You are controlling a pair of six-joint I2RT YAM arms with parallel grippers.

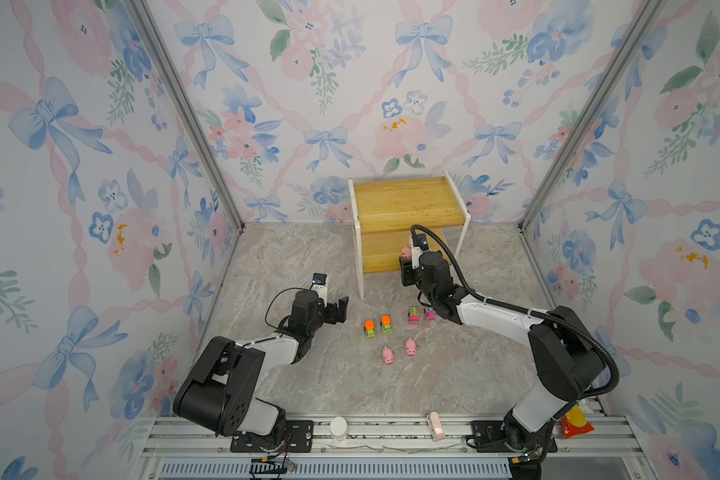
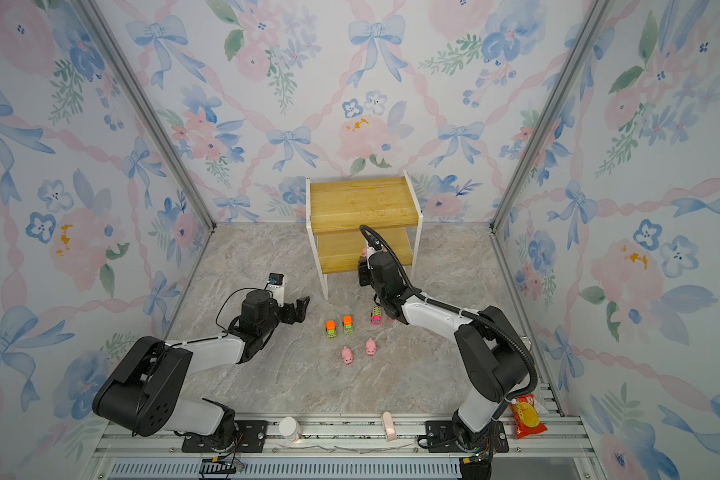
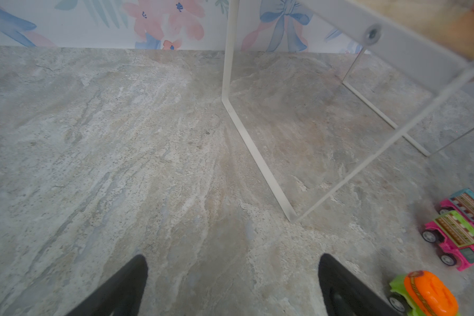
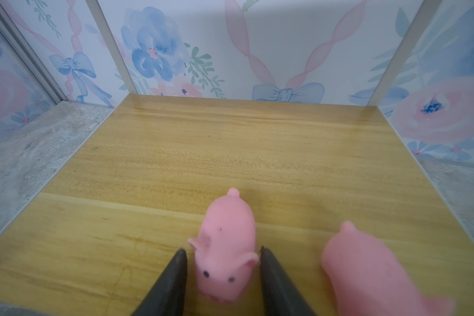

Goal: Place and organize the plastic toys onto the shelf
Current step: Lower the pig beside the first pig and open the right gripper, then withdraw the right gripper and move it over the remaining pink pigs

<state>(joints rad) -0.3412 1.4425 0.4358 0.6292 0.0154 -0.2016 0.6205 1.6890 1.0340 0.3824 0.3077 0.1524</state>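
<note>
The shelf stands against the back wall. In the right wrist view a pink pig rests on its lower board between the fingers of my right gripper, which is open with a small gap on one side. A second pig lies beside it. On the floor are two green trucks, two pink buses and two pigs. My left gripper hovers open and empty left of the trucks.
A white bottle, a pale pink piece and a red-orange snack bag sit on the front rail. The shelf's white leg stands just ahead of my left gripper. Papered walls close three sides.
</note>
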